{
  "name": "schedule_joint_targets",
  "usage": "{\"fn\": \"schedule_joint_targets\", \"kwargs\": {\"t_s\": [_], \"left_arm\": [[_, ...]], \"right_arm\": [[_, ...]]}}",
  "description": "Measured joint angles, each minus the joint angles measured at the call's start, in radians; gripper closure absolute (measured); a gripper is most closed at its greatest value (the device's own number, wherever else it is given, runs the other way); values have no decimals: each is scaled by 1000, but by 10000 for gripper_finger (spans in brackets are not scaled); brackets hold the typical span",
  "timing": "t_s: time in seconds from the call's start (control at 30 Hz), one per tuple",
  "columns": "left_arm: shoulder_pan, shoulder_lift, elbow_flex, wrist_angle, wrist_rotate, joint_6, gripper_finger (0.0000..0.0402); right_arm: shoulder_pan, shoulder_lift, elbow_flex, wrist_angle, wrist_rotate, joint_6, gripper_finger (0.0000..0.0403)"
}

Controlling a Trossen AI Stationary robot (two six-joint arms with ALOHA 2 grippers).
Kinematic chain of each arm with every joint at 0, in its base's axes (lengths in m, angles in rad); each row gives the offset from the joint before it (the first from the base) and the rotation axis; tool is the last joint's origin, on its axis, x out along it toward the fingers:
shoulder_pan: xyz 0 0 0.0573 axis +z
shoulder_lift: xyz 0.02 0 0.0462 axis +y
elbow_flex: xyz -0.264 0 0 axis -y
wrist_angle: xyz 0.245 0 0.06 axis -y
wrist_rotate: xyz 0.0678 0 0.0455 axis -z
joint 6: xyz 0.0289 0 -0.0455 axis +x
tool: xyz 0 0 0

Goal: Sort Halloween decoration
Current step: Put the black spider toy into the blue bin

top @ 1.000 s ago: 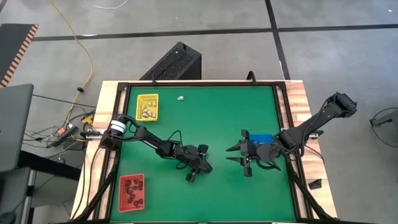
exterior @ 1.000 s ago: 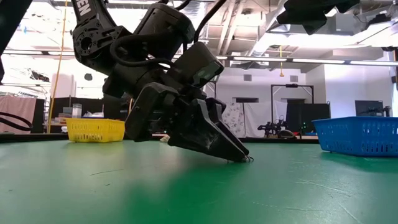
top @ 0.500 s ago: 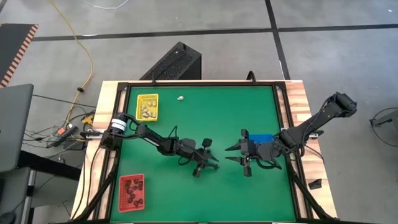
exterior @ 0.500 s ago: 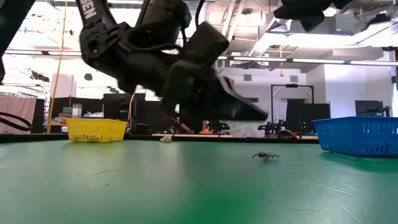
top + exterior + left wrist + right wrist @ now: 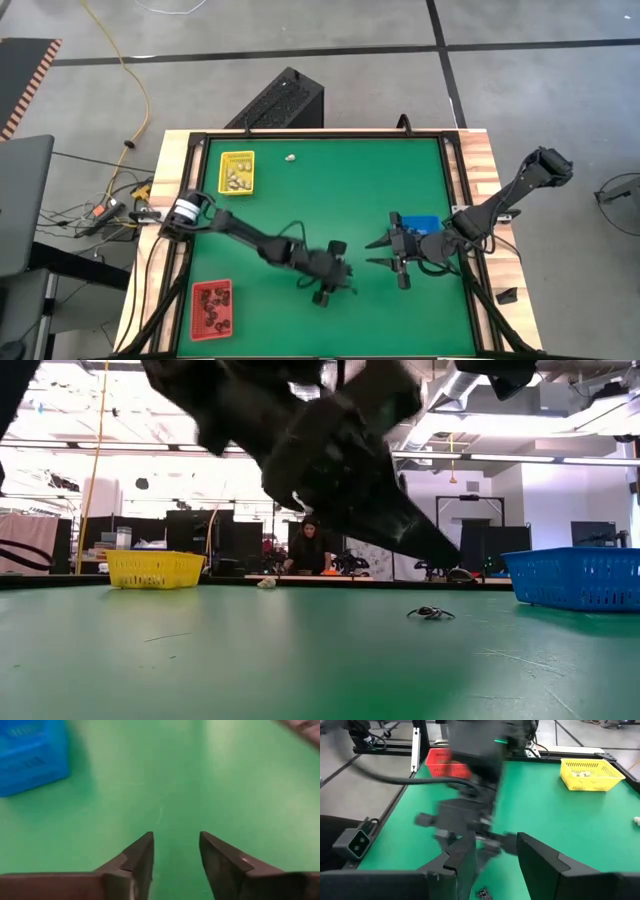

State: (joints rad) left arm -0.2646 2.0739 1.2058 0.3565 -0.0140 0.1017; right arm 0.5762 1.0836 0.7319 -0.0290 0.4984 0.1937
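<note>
A black spider-like trinket (image 5: 430,613) lies on the green mat, touched by nothing; it also shows as a dark speck (image 5: 482,893) low between my right fingers. My left gripper (image 5: 175,851) is open and empty, hovering above the mat near the table's middle (image 5: 335,280), its fingers slanting down above the trinket (image 5: 440,555). My right gripper (image 5: 492,855) is open too, just right of the left one (image 5: 372,252), facing it. A whitish trinket (image 5: 290,158) lies alone near the far edge. More trinkets fill the yellow tray (image 5: 237,170) and the red tray (image 5: 212,308).
A blue tray (image 5: 420,222) sits behind my right gripper, on the table's right side (image 5: 575,578). The yellow tray is at the far left, the red tray at the near left. A person sits in the room beyond the table (image 5: 312,550). Raised black rails frame the mat.
My left gripper had its fingertips down on the mat with the black trinket at them. It has risen clear and moved a little toward the table's right and near edge. The black trinket stays lying on the mat where the fingertips were.
</note>
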Motion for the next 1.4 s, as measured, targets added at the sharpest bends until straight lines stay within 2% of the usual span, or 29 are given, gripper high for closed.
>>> {"fn": "schedule_joint_targets", "kwargs": {"t_s": [0.13, 0.2, 0.23, 0.43, 0.63, 0.8, 0.9, 1.07, 1.4], "left_arm": [[-82, 0, 16, -38, -345, -55, 211], [-100, 5, 15, 3, -462, -83, 192], [-107, 6, 15, 18, -488, -94, 184], [-109, 8, 15, 34, -496, -233, 164], [-131, 77, 15, 139, -649, -351, 164], [-153, 178, 15, 282, -723, -341, 164], [-158, 181, 15, 287, -764, -341, 164], [-160, 180, 16, 279, -776, -345, 164], [-140, 187, 15, 187, -709, -468, 164]], "right_arm": [[-3, 0, 0, -2, 0, -19, 230], [-3, 0, 0, -2, 0, -22, 230], [-3, 0, 0, -1, 0, -26, 230], [-3, 1, 0, -1, 0, -27, 230], [-3, 1, 0, 14, 0, -33, 230], [-3, 1, 0, 20, 0, -35, 230], [-3, 1, 0, 19, 0, -34, 230], [-2, 1, 0, 19, 0, -36, 230], [-3, 1, 0, 15, 0, -37, 230]]}}
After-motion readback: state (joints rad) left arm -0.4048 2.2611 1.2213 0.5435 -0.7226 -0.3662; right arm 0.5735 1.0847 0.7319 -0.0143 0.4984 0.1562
